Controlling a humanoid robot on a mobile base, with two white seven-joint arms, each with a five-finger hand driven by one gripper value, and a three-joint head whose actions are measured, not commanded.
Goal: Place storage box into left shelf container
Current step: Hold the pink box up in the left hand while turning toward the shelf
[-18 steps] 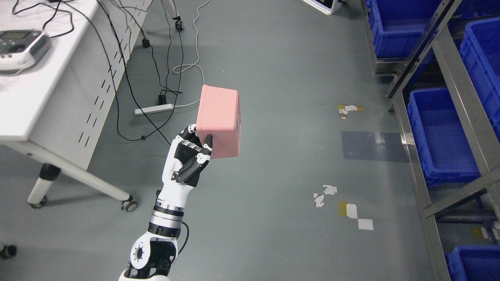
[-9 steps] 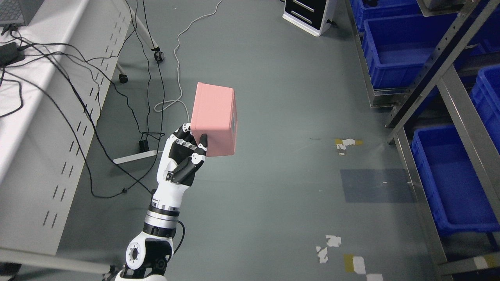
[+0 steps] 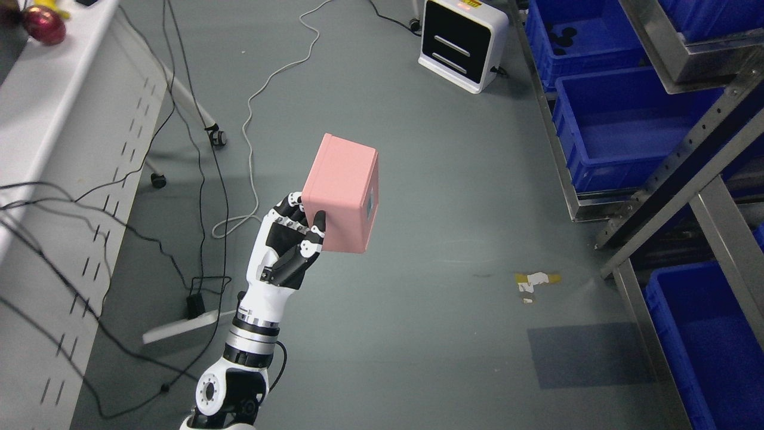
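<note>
The pink storage box (image 3: 343, 192) sits in my left hand (image 3: 285, 251), raised above the grey floor (image 3: 418, 298) and tilted slightly — my fingers (image 3: 315, 230) curl around its lower left corner, thumb pressed on the near face. To the right stands the metal shelf (image 3: 686, 185), well apart from the box. Its blue bins (image 3: 621, 125) look mostly bare inside; the farthest one (image 3: 573, 42) holds a few small dark pieces I cannot make out. A white worktop (image 3: 65, 137) trailing black cables (image 3: 197, 179) runs along the left, and a white-and-black unit (image 3: 462, 45) stands on the floor beyond.
</note>
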